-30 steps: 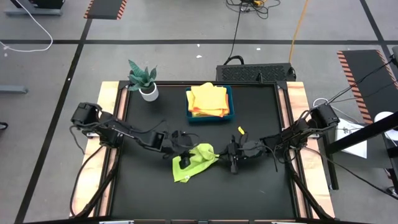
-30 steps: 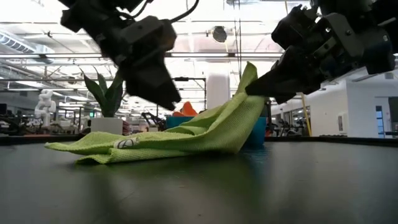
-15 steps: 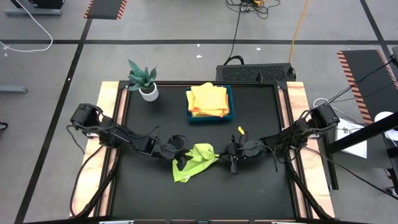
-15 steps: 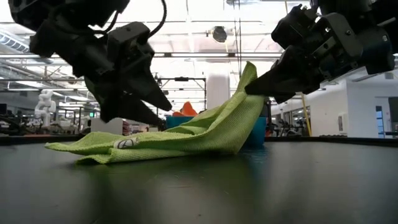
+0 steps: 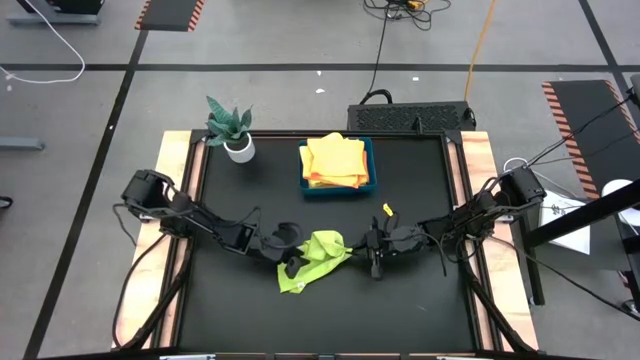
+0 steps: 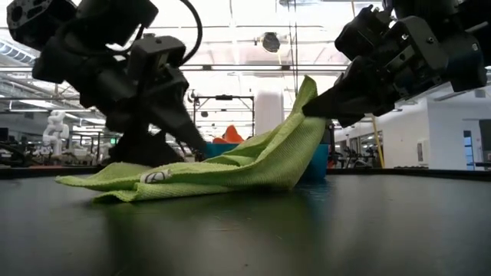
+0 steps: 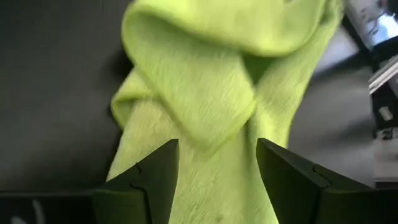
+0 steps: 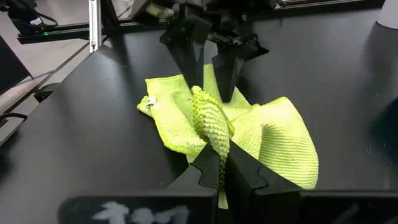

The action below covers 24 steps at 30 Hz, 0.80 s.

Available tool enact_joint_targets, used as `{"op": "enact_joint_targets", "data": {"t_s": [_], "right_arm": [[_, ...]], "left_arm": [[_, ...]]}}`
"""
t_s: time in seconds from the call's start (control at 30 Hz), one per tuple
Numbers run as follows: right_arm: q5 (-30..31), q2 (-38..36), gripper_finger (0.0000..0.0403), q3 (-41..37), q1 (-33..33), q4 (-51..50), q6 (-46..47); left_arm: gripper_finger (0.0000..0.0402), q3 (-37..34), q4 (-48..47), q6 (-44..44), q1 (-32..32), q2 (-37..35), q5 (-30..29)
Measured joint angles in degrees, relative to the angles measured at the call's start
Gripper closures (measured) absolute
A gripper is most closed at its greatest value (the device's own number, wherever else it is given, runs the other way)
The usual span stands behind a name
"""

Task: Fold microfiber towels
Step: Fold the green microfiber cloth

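One lime green towel (image 5: 314, 258) lies crumpled near the middle of the black counter (image 5: 420, 310), between the two arms; one corner is lifted off the surface while the rest trails flat; it is soft, light and floppy, likely to sag and bunch wherever it is not supported, so the hemmed edges and corners look the best places to take hold; the right end effector (image 8: 219, 163) is clamped shut on the raised corner, the cloth pinched into a narrow ridge between its fingers; the left end effector (image 7: 217, 163) hovers over the opposite side with its fingers spread apart, holding nothing; farther back, a blue tray (image 5: 370, 166) carries a stack of yellow and orange towels (image 5: 335, 160), and a small potted plant (image 5: 232, 128) stands near the far left corner; how many towels sit in that stack is hard to tell, and the towel's underside folds are hidden.
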Motion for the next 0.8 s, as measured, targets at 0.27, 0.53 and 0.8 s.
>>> {"op": "enact_joint_targets", "data": {"t_s": [0.27,0.53,0.8], "right_arm": [[-0.02,0.00,0.0403,-0.01,0.00,0.09,0.00],[-0.04,0.00,0.0403,-0.03,0.00,-0.47,0.02],[-0.04,0.00,0.0403,-0.03,0.00,-0.45,0.02]], "left_arm": [[0.0186,2.33,1.50,0.07,1.65,4.79,1.46],[0.0186,2.20,6.07,1.27,2.69,5.82,2.69],[0.0186,2.20,6.90,0.57,2.69,5.82,2.58]]}}
